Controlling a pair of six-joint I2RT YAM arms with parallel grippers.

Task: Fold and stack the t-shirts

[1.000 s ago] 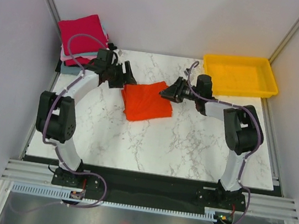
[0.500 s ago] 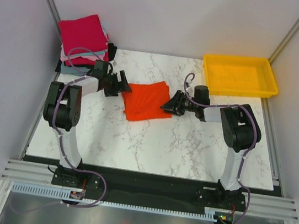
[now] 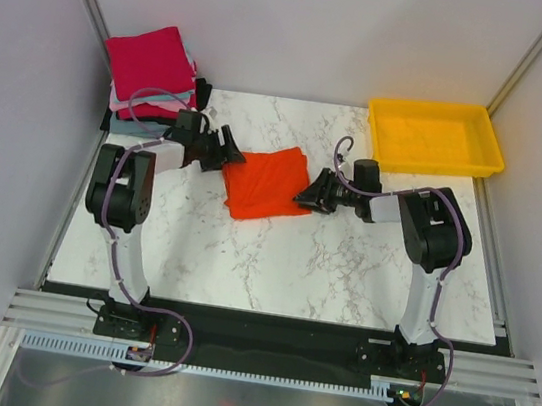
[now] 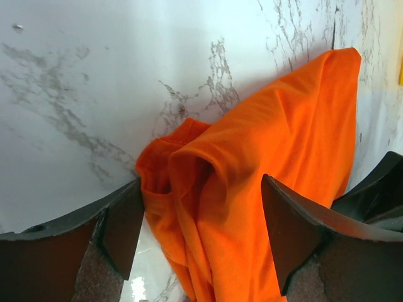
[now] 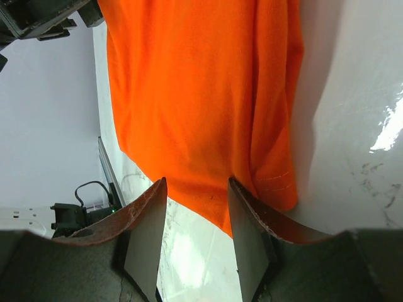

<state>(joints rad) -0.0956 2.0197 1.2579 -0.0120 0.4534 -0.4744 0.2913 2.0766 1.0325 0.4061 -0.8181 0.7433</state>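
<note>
A bright orange-red t-shirt lies folded on the marble table, near its middle. My left gripper sits low at the shirt's left corner, open, with rumpled orange cloth lying between its wide-spread jaws. My right gripper is down at the shirt's right edge, also open. The shirt's hem reaches just between the right gripper's fingertips. A stack of folded t-shirts, crimson on top with pink and grey-blue below, rests at the back left corner.
A yellow plastic tray stands at the back right of the table. White walls close in the left, right and back. The dark rail with both arm bases runs along the near edge.
Both arms have dropped down to the table. The right gripper came nearer and lower along the shirt's right edge, and the left arm's elbow folded in, its gripper settling at the left corner.
</note>
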